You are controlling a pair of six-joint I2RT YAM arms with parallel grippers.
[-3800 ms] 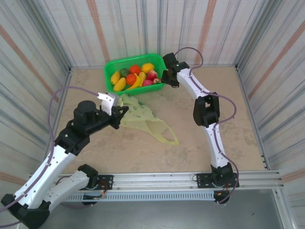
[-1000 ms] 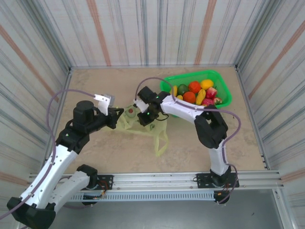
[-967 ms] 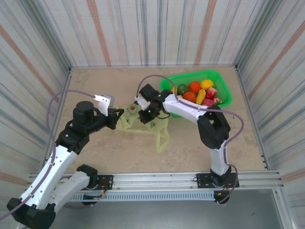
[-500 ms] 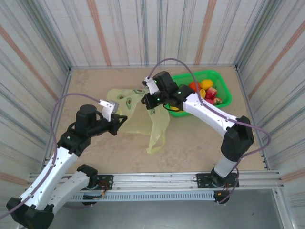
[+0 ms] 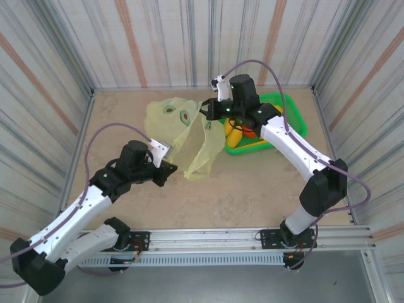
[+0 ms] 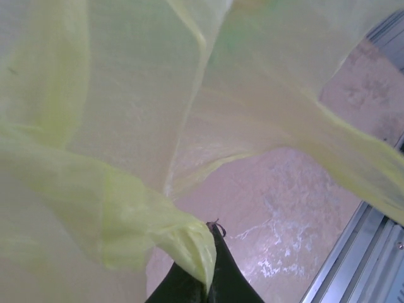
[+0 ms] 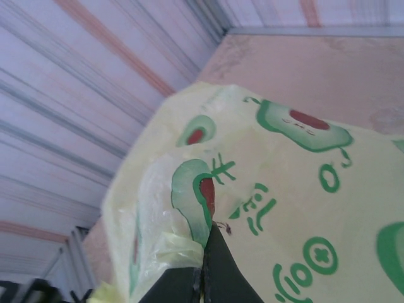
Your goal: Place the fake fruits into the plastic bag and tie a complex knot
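The pale yellow-green plastic bag (image 5: 169,120) with green and red prints hangs stretched between both arms above the table. My right gripper (image 5: 205,113) is shut on the bag's far edge (image 7: 189,237), high near the basket. My left gripper (image 5: 172,169) is shut on a bunched handle (image 6: 183,237) lower down, nearer the front. One loop handle (image 5: 205,158) dangles between them. The fake fruits (image 5: 233,131), a yellow banana and orange round ones, lie in the green basket, mostly hidden behind the right arm.
The rigid green plastic basket (image 5: 293,123) sits at the back right against the striped wall. Corrugated walls close in three sides. An aluminium rail (image 5: 240,237) runs along the table's front edge. Bare tabletop (image 5: 252,189) lies in the middle.
The right gripper rose and moved back-right with the bag edge, lifting the bag off the table. The left gripper moved down, still holding its handle, stretching the bag.
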